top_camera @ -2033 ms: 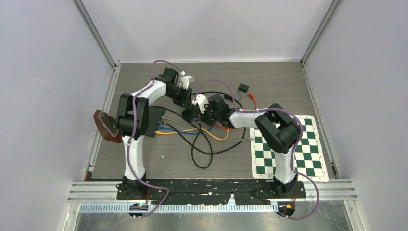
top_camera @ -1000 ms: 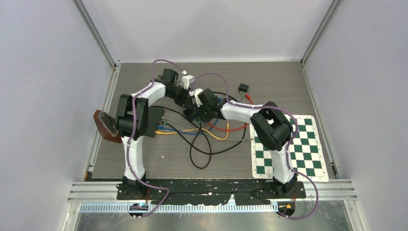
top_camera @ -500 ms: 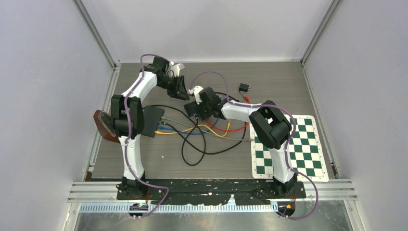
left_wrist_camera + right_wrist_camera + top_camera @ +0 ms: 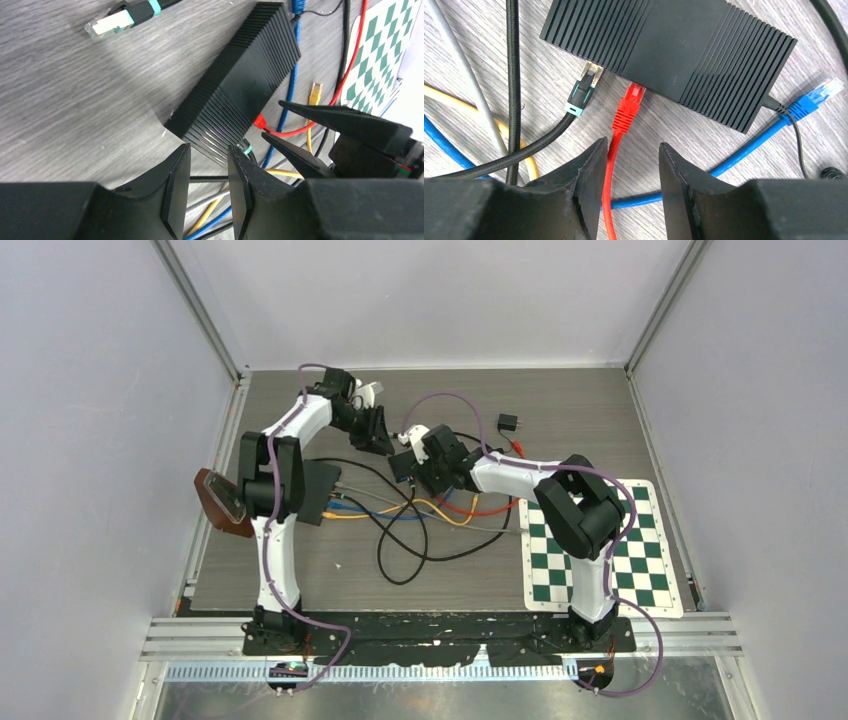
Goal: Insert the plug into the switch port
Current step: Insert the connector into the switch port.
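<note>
The black ribbed switch [image 4: 669,50] lies on the table and also shows in the left wrist view [image 4: 240,85]. A red plug [image 4: 629,107] sits in one of its ports, and a black cable's teal-banded plug [image 4: 584,90] sits in the port beside it. My right gripper [image 4: 631,150] is open just in front of the ports; the red cable runs between its fingers, next to the left one, ungripped. My left gripper [image 4: 209,160] is open and empty, hovering off the switch's end. In the top view the left gripper [image 4: 378,435] is slightly left of the right gripper [image 4: 415,465].
A loose teal-banded plug [image 4: 117,20], a yellow plug [image 4: 315,90] and a blue plug [image 4: 819,95] lie around the switch. Tangled cables [image 4: 420,530] spread toward the front. A black adapter [image 4: 508,423], a checkered mat [image 4: 600,545], a black plate [image 4: 318,490] and a brown object [image 4: 222,502] lie about.
My left gripper has pulled back from the switch a little. My right gripper stayed at the switch, and the cable loop on the table shifted slightly.
</note>
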Controlling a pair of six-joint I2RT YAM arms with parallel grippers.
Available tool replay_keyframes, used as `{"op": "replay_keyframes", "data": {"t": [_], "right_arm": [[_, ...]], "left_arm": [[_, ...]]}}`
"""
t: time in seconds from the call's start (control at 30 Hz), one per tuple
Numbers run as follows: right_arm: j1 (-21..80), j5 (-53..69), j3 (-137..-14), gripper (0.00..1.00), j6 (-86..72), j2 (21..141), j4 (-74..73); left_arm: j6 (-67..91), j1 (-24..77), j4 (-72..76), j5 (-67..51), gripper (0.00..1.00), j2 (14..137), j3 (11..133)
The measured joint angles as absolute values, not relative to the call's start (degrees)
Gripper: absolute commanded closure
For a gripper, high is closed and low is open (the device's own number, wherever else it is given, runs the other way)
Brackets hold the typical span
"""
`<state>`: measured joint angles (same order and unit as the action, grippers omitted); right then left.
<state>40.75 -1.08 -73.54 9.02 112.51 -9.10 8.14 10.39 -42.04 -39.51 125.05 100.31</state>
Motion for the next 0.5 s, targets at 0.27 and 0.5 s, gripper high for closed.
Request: {"op": "replay_keyframes", "data": {"t": [0.27,0.5], "right_arm": [[40.75,-0.99,-73.78,0.67,6.9,113.01,-9.45],[40.45,-1.08,-79.48,0.82,6.17,117.84,-11.05]], "left_arm": [[10.5,10.52,-39.22,-39.48,0.65,127.79,100.31],[12.78,9.52,-37.69,-36.84,0.64,126.02,97.8]]}}
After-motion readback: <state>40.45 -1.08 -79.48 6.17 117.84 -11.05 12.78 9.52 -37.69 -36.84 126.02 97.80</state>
